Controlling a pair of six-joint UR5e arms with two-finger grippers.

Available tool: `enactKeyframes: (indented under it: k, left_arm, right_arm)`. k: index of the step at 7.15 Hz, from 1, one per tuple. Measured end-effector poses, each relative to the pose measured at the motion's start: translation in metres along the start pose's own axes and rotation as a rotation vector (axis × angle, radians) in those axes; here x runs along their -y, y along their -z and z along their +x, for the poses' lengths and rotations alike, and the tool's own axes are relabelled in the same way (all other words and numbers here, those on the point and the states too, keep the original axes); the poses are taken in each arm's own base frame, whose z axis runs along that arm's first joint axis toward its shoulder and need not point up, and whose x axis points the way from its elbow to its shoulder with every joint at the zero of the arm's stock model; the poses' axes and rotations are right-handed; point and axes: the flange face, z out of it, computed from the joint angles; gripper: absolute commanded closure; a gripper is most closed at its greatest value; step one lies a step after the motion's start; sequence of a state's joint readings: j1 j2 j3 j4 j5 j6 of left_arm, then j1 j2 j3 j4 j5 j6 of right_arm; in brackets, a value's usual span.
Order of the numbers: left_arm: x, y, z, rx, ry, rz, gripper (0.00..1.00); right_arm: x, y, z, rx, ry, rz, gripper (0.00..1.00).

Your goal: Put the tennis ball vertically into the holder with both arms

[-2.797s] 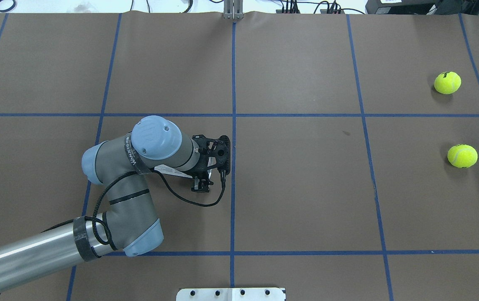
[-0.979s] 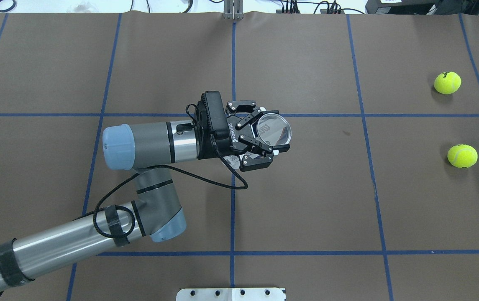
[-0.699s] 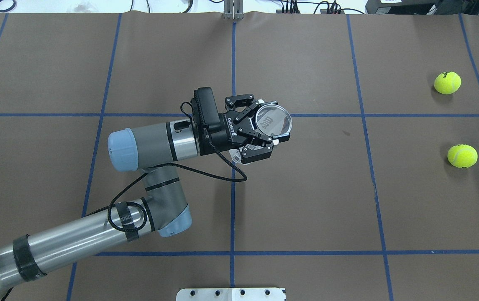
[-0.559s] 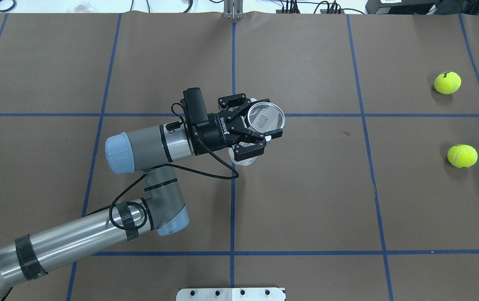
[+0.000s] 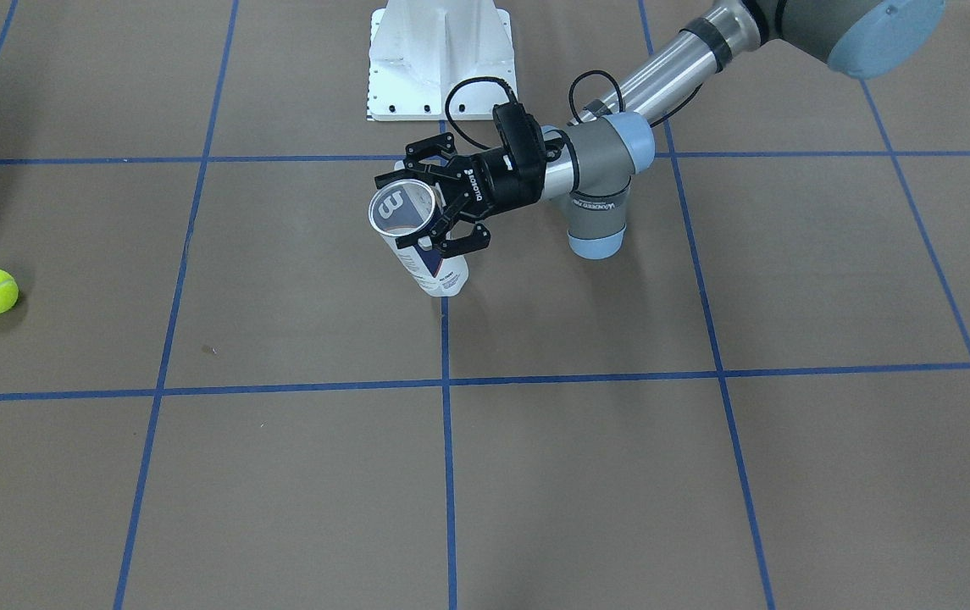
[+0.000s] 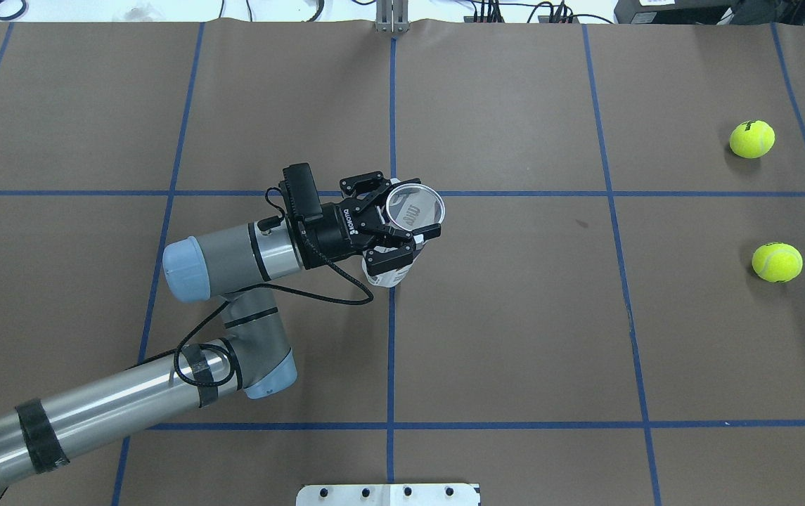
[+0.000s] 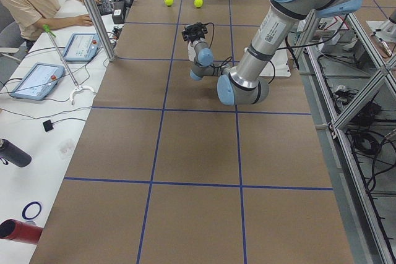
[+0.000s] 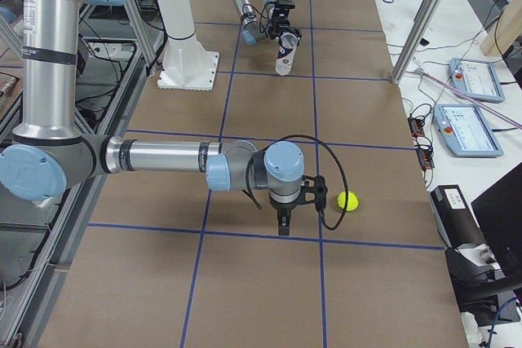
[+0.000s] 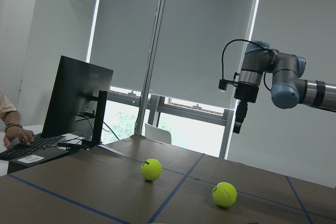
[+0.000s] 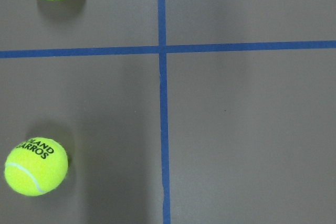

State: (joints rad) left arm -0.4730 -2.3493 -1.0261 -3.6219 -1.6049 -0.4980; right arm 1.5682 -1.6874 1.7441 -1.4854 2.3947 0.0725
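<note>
left gripper (image 6: 408,219) clamped on holder (image 5: 437,269) near open rim, frame centre | likely light, thin, slick, crushable | right gripper (image 8: 282,226) jaws: cannot tell

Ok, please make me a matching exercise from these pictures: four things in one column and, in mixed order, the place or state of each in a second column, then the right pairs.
Things
1. holder
2. right gripper
3. tennis balls
4. white pedestal

Places or states
A. lying loose on the table, nothing touching them
B. standing at the robot's edge of the table
C. clamped in the left gripper, open mouth upward
D. hanging above the table, pointing down

Pairs: 1-C, 2-D, 3-A, 4-B
</note>
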Motion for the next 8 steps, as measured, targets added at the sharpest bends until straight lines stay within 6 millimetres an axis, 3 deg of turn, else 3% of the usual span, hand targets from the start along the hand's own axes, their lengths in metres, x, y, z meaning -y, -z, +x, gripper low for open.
enactKeyframes:
  k: [2, 4, 8]
  left_arm:
    - [-0.004, 0.002, -0.001, 0.003, -0.001, -0.007, 0.42]
    - [-0.006, 0.002, 0.002, -0.003, 0.001, -0.007, 0.42]
    - [-0.005, 0.004, 0.027, -0.069, 0.048, 0.068, 0.42]
  right_arm:
    - [0.003, 0.025, -0.029, 0.01, 0.051, 0.051, 0.01]
    - [0.005, 0.031, -0.05, 0.02, 0.04, 0.062, 0.01]
    - [0.014, -0.024, -0.115, -0.007, 0.021, 0.04, 0.01]
